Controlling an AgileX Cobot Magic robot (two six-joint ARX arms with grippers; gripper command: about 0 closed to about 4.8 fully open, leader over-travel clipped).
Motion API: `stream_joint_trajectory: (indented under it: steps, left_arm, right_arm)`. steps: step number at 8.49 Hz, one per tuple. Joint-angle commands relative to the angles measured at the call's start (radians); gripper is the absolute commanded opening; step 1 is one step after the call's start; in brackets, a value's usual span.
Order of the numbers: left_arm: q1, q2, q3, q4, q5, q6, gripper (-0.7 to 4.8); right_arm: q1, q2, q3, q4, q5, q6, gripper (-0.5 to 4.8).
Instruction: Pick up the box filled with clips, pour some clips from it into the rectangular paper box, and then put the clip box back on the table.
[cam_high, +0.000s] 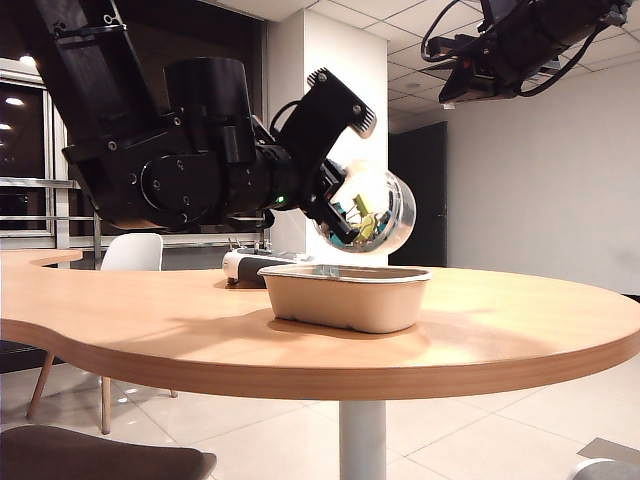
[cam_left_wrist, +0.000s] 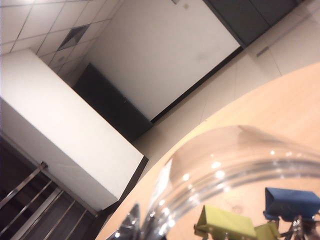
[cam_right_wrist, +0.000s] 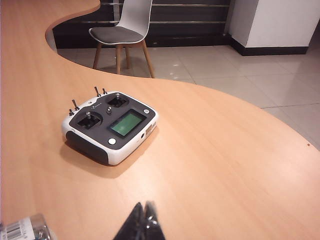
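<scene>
Above the paper box (cam_high: 345, 296), at its 12 o'clock, the left end effector (cam_high: 335, 205) grips the clip tub (cam_high: 375, 212), tipped sideways. Pickup done; pour underway (no clips visibly falling), set-down on the tabletop (cam_high: 500, 330) remains. Right end effector (cam_right_wrist: 142, 222) is closed, empty, high above the table.

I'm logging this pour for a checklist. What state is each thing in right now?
Clip tub: held in the air, tipped on its side over the paper box, clips still inside.
Paper box: upright on the table; contents hidden by its wall.
Left gripper: shut on the clip tub.
Right gripper: shut, empty, raised above the table.
Remote controller: flat on the table, untouched.
</scene>
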Motion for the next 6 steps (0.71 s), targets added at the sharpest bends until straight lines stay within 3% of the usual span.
stream_joint_trajectory:
  steps: [1, 2, 3, 5, 6]
  left_arm:
    - [0.000, -0.005, 0.002, 0.017, 0.013, 0.077, -0.06]
    - [0.000, -0.006, 0.002, 0.018, -0.017, -0.044, -0.06]
    - [0.000, -0.014, 0.002, 0.007, -0.128, -0.150, -0.06]
    - [0.003, -0.075, 0.003, -0.138, -0.179, -0.236, -0.06]
    - [0.024, -0.230, 0.080, -0.621, -0.201, -0.441, -0.06]
  right_arm:
    - [0.001, -0.007, 0.003, 0.010, -0.002, -0.002, -0.01]
    - [0.000, -0.007, 0.003, 0.010, -0.002, -0.002, -0.01]
    - [0.000, -0.007, 0.003, 0.009, -0.002, -0.002, -0.01]
    - [0.001, -0.007, 0.003, -0.004, -0.002, -0.001, -0.01]
    - [0.001, -0.007, 0.003, -0.013, -0.002, 0.005, -0.01]
